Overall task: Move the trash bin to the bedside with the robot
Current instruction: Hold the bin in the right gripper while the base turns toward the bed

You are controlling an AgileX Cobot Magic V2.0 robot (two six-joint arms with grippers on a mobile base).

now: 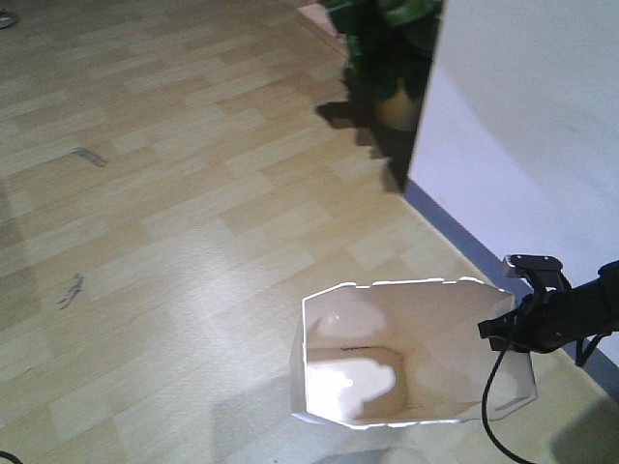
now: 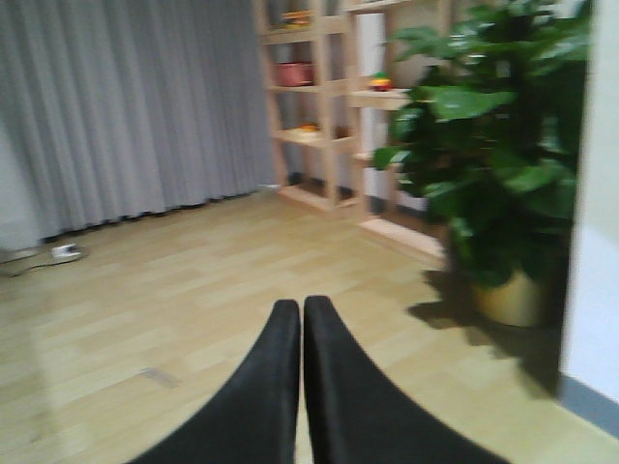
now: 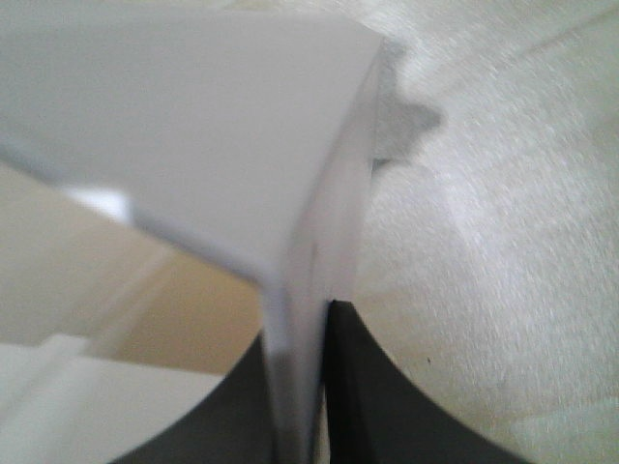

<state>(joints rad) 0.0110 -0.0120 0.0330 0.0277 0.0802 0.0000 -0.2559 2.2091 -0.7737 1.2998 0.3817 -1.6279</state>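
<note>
The left hand (image 2: 302, 319) has its two black fingers pressed together on nothing, pointing out over the wooden floor (image 2: 145, 319) toward a grey curtain (image 2: 126, 106) and open shelves (image 2: 319, 97); it has no hold on anything. In the front view, plain floor fills the left, then comes the trash bin (image 1: 416, 319), low and right of centre, mouth up with its angular rim on top and its cream inside showing. Whether it is lifted off the floor I cannot tell. At the bin's right-hand rim sits the right hand (image 1: 511, 327), and the right wrist view shows its fingers (image 3: 406, 416) clamped on the bin's thin side, one within and one without. So the bin lies to the left of that hand, with the right arm alone on it. Behind stand a potted plant (image 1: 387, 48) and a white wall (image 1: 522, 116). No bed shows in any view, so which way the bedside lies cannot be told; I judge the next move is a drive with that pinch held
</note>
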